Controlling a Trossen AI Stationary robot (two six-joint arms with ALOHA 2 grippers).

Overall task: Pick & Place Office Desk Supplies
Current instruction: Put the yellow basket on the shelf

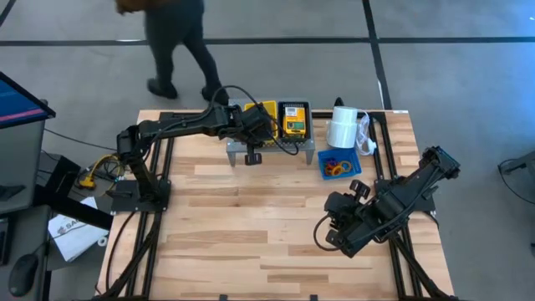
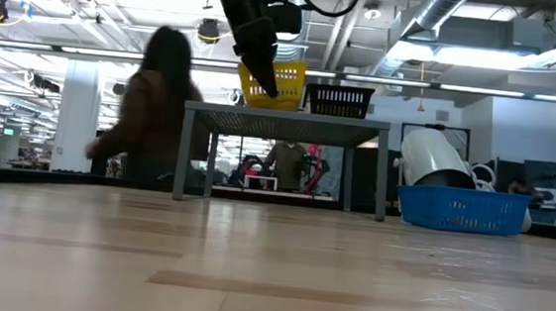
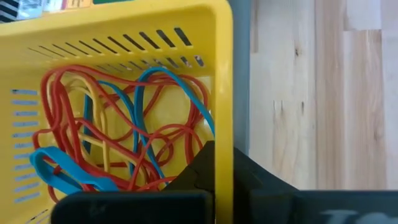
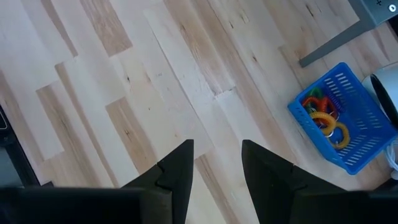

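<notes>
Baskets are the business of this moment: the left gripper (image 1: 261, 127) hangs over the yellow slotted plastic basket (image 1: 266, 111), which sits on the grey perforated metal shelf (image 1: 305, 150) at the far edge of the wooden worktop (image 1: 251, 226). From its wrist view, one dark finger (image 3: 208, 165) reaches down inside the basket wall, among a tangle of red, blue and yellow thin loops (image 3: 124, 137); whether the jaws are spread or pinching the wall I cannot tell. A black slotted basket (image 1: 295, 119) holding a yellow-green crayon box (image 1: 292, 125) stands just beside it, and a blue plastic basket (image 1: 339, 163) with orange and red loops rests on the worktop near a white cylindrical appliance with a cord. The right gripper (image 4: 217, 168) waits high over bare wood, jaws spread. I judge a grasp at the yellow basket is in hand; next comes the release.
</notes>
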